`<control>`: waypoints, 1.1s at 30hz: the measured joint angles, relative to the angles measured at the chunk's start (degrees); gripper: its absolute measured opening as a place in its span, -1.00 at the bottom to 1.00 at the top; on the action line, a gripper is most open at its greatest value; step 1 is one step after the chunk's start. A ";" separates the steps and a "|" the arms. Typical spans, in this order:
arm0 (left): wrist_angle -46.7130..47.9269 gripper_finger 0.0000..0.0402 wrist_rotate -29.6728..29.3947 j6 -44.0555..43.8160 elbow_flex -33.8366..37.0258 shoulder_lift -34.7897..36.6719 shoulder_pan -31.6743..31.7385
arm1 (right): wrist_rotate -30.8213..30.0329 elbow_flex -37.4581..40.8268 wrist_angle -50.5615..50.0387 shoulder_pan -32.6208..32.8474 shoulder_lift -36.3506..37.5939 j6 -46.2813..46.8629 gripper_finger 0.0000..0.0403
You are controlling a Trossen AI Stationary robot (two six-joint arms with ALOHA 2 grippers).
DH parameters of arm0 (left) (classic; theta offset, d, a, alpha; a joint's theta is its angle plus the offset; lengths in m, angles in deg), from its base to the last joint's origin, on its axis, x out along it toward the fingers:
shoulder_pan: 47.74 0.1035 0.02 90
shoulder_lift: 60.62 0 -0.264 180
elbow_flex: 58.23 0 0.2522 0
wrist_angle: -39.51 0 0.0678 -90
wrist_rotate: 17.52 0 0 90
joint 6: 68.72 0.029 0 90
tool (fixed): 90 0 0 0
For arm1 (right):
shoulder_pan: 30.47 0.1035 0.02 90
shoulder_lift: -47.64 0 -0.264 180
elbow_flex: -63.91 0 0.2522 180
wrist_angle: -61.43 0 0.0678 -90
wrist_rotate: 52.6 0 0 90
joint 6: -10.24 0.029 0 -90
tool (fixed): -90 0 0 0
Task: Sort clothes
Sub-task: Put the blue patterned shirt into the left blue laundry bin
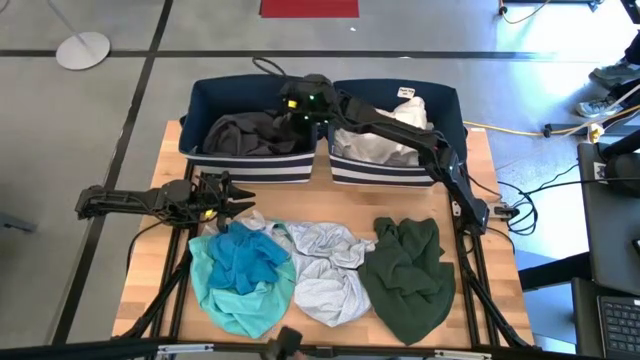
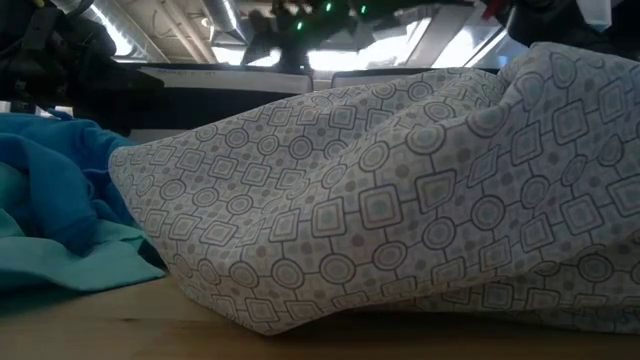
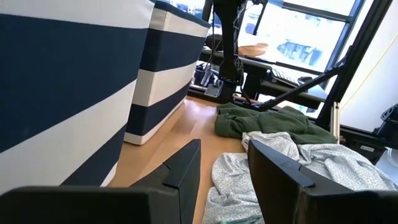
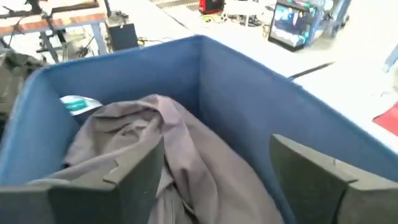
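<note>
dark grey garment (image 1: 245,133): lies heaped in the left bin (image 1: 200,100), which sits at about 11 o'clock from the table's middle; nothing grips it.
white garments (image 1: 385,140): piled in the right bin (image 1: 455,105), at about 1 o'clock.
turquoise garment (image 1: 240,270): crumpled on the table (image 1: 150,240) at about 7 o'clock, touching the patterned one.
pale patterned garment (image 1: 330,265): at 6 o'clock, between the turquoise one and the dark green one; it fills most of the low view.
dark green garment (image 1: 410,265): at about 5 o'clock, just beside the patterned one.
right gripper (image 4: 214,168): reaches across to hover over the left bin, above the dark grey garment; its jaws stand wide apart and hold nothing.
left gripper (image 1: 235,195): low over the table at 9 o'clock, just in front of the left bin, near the turquoise garment; jaws parted, empty.
</note>
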 joint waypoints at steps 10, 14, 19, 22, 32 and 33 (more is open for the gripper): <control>0.02 -0.38 0.00 -0.03 0.02 -0.63 0.00 | -4.60 1.53 -16.51 11.05 12.83 -1.63 0.41; 0.01 -0.38 -0.26 0.13 0.02 -0.92 0.00 | -5.78 1.56 -27.21 16.71 16.70 1.30 0.38; -0.11 -0.38 -0.61 0.67 0.02 -0.90 0.00 | -6.44 1.55 -40.09 24.29 19.52 8.13 0.38; -0.08 -0.38 -0.61 0.94 0.01 -0.90 0.00 | -6.93 1.80 -46.28 28.96 19.42 13.26 0.38; -1.84 -0.38 -0.67 3.96 0.02 -0.90 -0.02 | -16.57 16.01 -54.01 39.38 19.01 32.69 0.38; -1.92 -0.38 -0.69 4.72 0.02 -0.90 0.00 | -15.38 18.34 -52.77 39.78 19.04 33.38 0.38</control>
